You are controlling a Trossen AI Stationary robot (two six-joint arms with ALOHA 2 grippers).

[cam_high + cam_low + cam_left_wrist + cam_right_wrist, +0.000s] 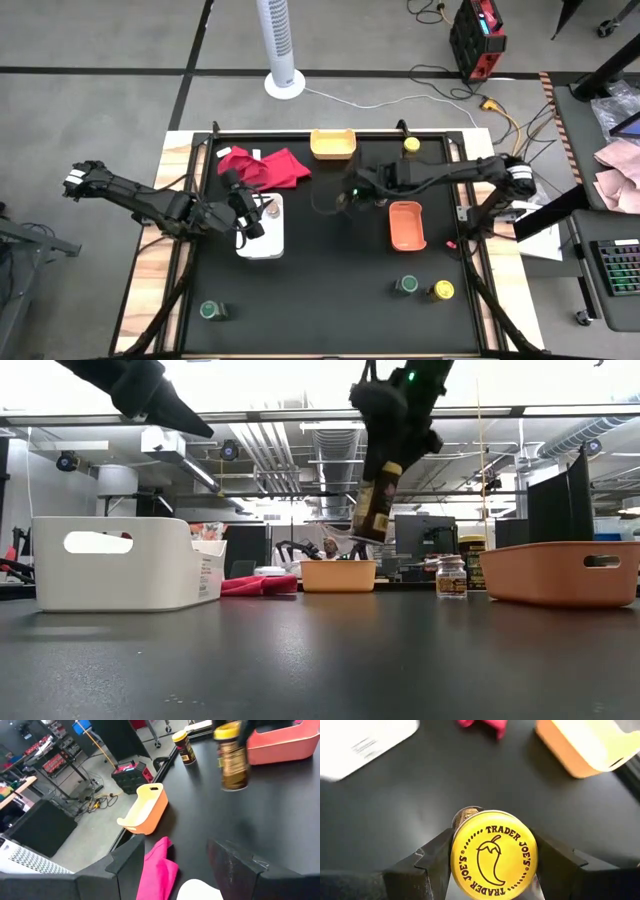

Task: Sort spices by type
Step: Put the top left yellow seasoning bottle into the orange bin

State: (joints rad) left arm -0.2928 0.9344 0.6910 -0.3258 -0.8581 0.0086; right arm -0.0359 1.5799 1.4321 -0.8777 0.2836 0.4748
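My right gripper (494,857) is shut on a spice jar with a yellow lid (376,500), held in the air over the middle of the table between the yellow tray (332,143) and the orange tray (406,225). The same jar (231,760) also shows in the left wrist view. My left gripper (248,215) stands open over the white tray (262,240) with nothing between its fingers (131,862). Another yellow-lidded jar (411,146) stands upright at the far edge. A green-lidded jar (406,285) and a yellow one (441,290) stand near the front right, and one more green-lidded jar (211,311) at the front left. My right gripper pinches the jar by the sides of its yellow lid (459,855) between its two fingers, coming from above and slanting down. The jar's brown body (374,515) hangs below the fingers, a little tilted, lifted clear of the table.
A red cloth (265,165) lies at the far left, beside the yellow tray. A small clear jar (451,575) stands near the orange tray (560,570). Bare black tabletop stretches across the middle and front.
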